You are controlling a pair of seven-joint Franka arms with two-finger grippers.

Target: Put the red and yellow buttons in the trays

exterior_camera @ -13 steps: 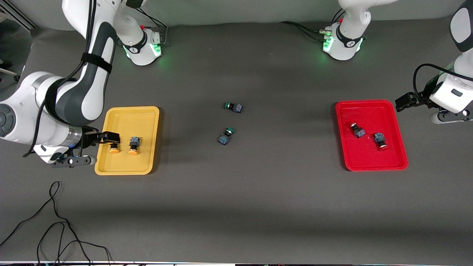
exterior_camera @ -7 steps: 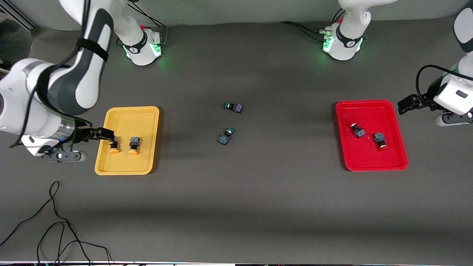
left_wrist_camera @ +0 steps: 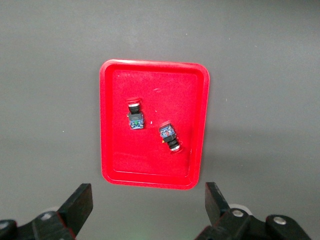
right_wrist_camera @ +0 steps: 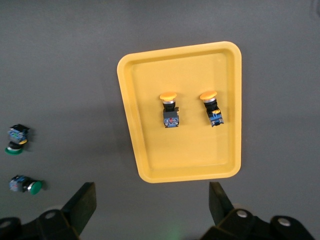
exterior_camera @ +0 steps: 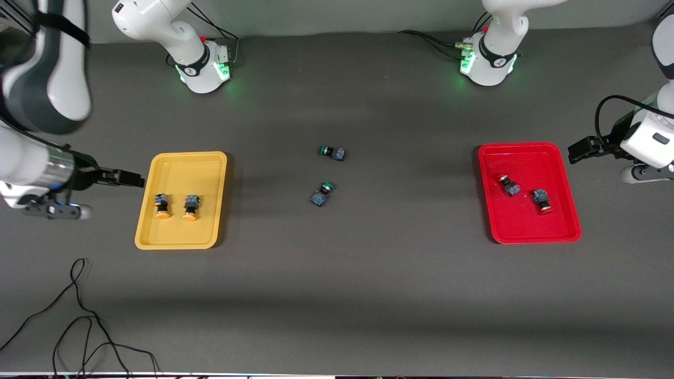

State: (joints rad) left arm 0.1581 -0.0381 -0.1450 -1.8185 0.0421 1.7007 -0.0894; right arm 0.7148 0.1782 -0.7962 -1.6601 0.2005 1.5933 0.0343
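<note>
My right gripper (exterior_camera: 138, 180) spread, empty, at 9 o'clock of yellow tray (exterior_camera: 181, 236) | my left gripper (exterior_camera: 574, 152) spread, at 3 o'clock of red tray (exterior_camera: 532, 234) | yellow buttons (exterior_camera: 176, 206) in yellow tray | red buttons (exterior_camera: 525, 193) in red tray

Two trays (exterior_camera: 181, 160), two yellow-capped buttons (exterior_camera: 162, 205), two red-capped buttons (exterior_camera: 510, 187), two green-capped buttons (exterior_camera: 332, 152)

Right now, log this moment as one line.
yellow buttons: in yellow tray | red buttons: in red tray | left gripper: open | right gripper: open

Two green-capped switches (exterior_camera: 332, 152) (exterior_camera: 321, 193) mid-table — black cable (exterior_camera: 79, 316) nearer the camera.
</note>
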